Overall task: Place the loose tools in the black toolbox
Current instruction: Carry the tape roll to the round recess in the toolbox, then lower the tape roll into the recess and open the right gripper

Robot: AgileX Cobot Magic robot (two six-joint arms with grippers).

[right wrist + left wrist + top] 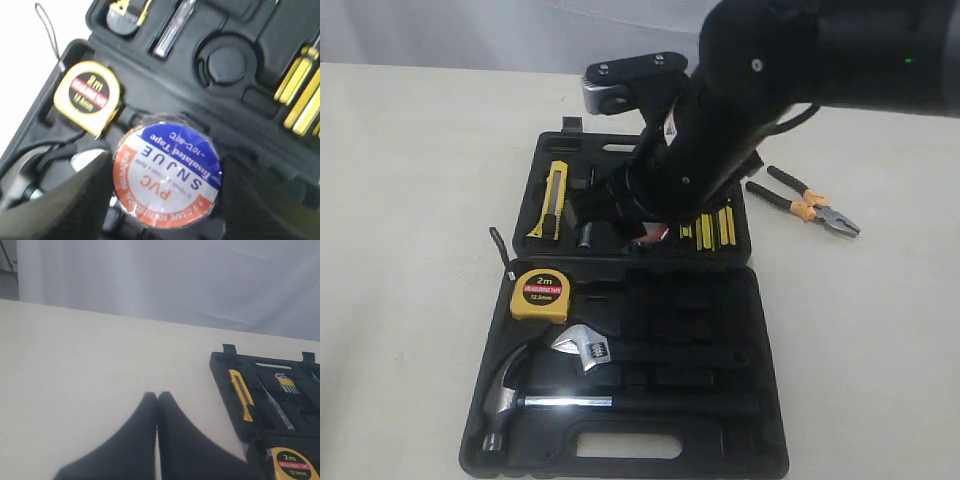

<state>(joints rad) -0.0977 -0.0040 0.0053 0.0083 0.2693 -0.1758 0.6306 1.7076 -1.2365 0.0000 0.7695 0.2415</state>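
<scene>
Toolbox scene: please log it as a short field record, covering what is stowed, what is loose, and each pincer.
case: large black plastic toolbox, open flat
stowed: yellow-black utility knife; yellow tape measure
loose: pliers with black-orange handles, on table beside case
right pincer: grips dark tape roll with blue-white label over case
left pincer: shut, empty, over table

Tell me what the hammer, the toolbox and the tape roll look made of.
The hammer looks like polished steel: bright mirror glints. The toolbox seems matte black moulded plastic, given its formed slots. The tape roll is probably PVC, as its glossy label reads.
</scene>
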